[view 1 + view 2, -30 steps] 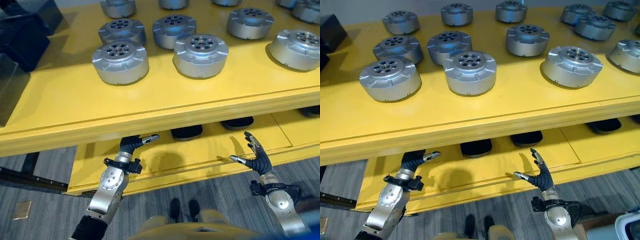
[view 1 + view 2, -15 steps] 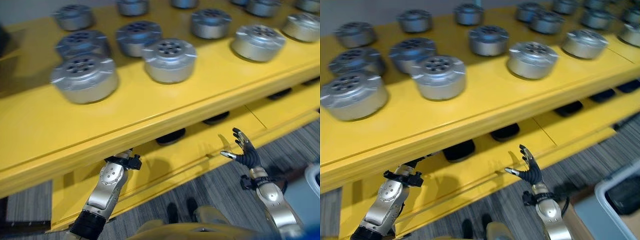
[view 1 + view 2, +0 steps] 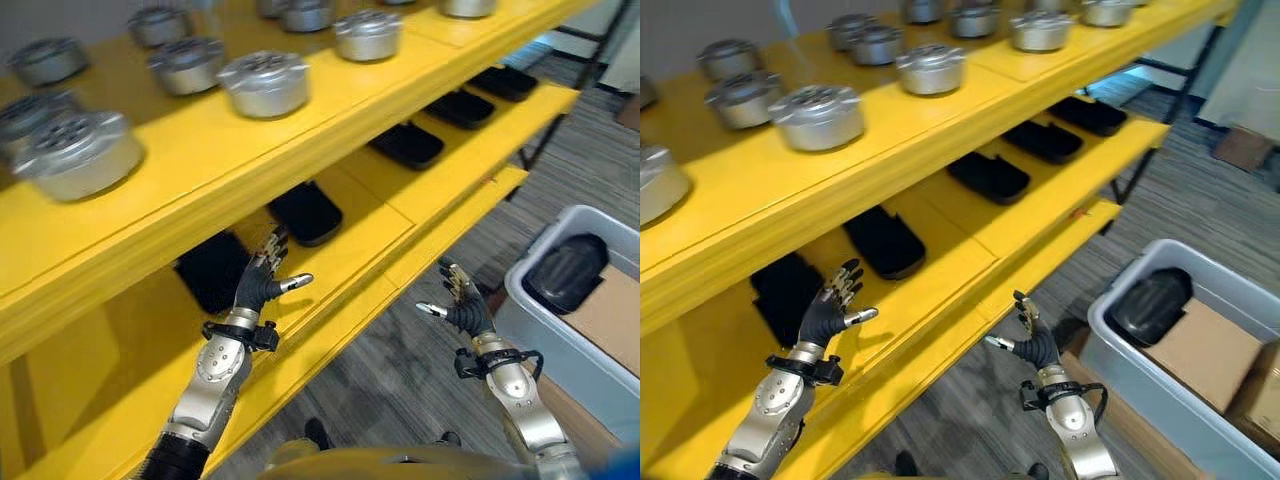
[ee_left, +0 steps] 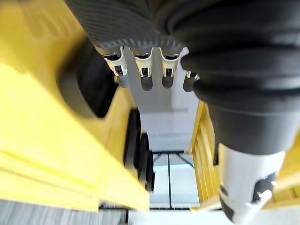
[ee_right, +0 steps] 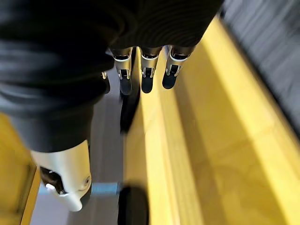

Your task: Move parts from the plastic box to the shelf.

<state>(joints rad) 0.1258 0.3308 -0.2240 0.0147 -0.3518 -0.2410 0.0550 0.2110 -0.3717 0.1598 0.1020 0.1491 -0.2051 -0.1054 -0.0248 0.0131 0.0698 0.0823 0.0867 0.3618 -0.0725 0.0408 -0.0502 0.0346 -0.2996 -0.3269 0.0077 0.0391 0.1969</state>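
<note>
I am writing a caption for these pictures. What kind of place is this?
Probably a workshop or parts store. A long yellow shelf carries rows of round silver metal parts, with flat black parts on the level below. A grey plastic box holding a black part stands on brown cardboard.

Grey striped carpet floor (image 3: 970,420) lies beneath, with a cardboard box (image 3: 1242,147) standing at the far right.
</note>
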